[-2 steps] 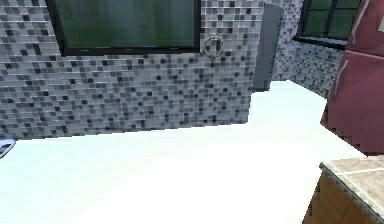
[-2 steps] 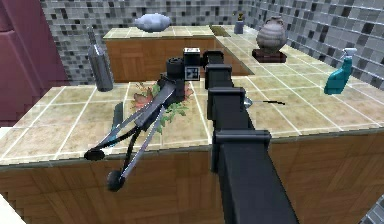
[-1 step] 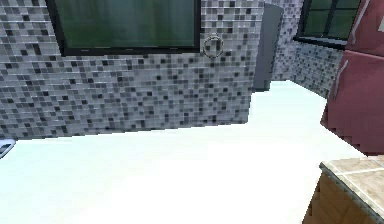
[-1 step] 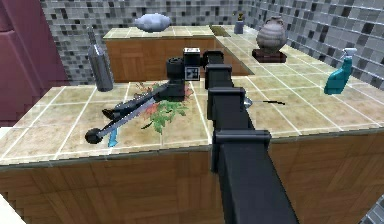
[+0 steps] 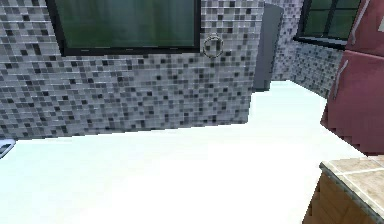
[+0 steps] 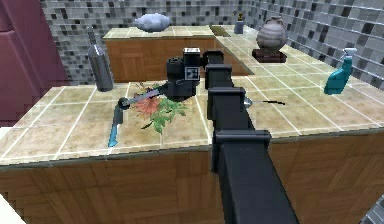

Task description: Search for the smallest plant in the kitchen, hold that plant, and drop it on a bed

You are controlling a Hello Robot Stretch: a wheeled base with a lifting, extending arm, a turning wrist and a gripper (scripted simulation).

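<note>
Where the dark arm [image 6: 232,120] reaches out over the tiled table [image 6: 300,115] in the arm side view, the gripper [image 6: 138,98] sits left of two small white marked squares [image 6: 185,63]. A small plant [image 6: 160,115] with green and reddish leaves lies on the table right at the gripper. Whether they touch cannot be told, nor the state of the fingers, nor whether the gripper holds anything. Just left of the plant lies a knife [image 6: 115,128] with a blue handle. A tall dark bottle [image 6: 97,62] stands upright near the table's left end. Toward the right stand a round vase [image 6: 270,38] on a dark base and, well apart from it, a blue spray bottle [image 6: 340,72]. A pale grey lump [image 6: 152,22] rests on a farther counter [image 6: 125,36].

The forward view shows a white floor [image 5: 170,165], a mosaic-tiled wall [image 5: 120,85] with a dark window [image 5: 125,22], and a dark red appliance [image 5: 358,95] at the right.
</note>
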